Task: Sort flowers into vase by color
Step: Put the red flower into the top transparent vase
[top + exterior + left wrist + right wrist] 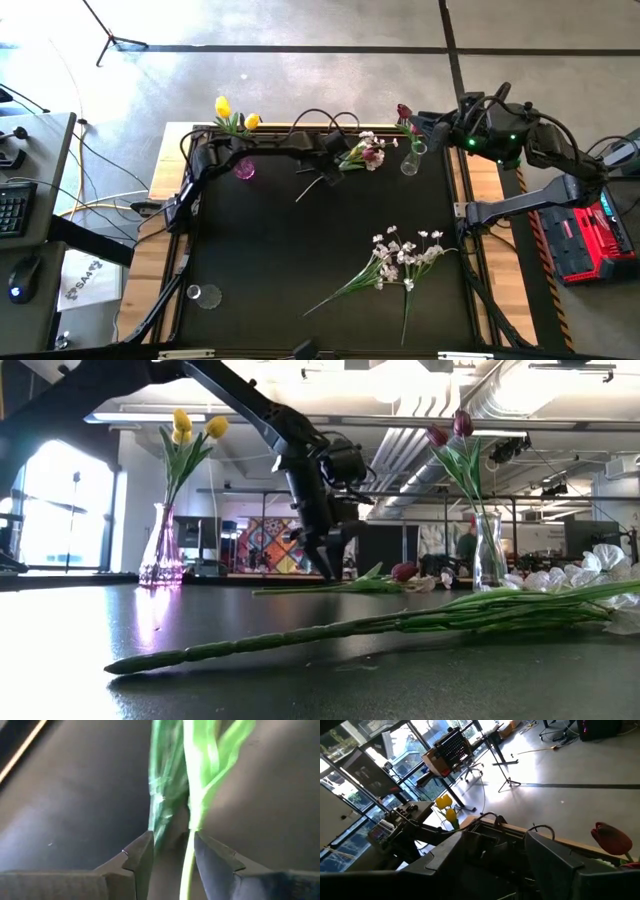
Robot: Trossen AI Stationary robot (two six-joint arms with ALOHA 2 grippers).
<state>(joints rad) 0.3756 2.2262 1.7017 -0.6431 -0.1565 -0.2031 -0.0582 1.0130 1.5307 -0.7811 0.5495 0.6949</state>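
A black table seen from above holds scattered artificial flowers and three small vases. The left gripper (331, 146) reaches across the far side of the table and is lowered onto a dark red tulip (371, 154) lying flat among a few pale blossoms. In the left wrist view, the tulip's green stem (189, 805) and leaves run straight out from between the two dark fingers (140, 857), which stand on either side of it with small gaps, closing in but not clearly clamped; whether the stem is truly gripped cannot be told. The stem's long axis lies roughly along the table's far edge, flower head pointing toward the robot's right, stem end trailing back toward the middle.

Just beyond the flower head stands a clear vase (410, 163) already holding a red tulip (403, 112). A pink vase (244, 169) with yellow tulips (222, 106) stands on the left. An empty glass vase (203, 296) sits at the near left corner. A white spray (405, 252) lies near the right side.

The right gripper (420, 128) hangs by the clear vase, jaws parted and holding nothing. The left arm is the one on the stem, and the matching vase is a short carry rightward.
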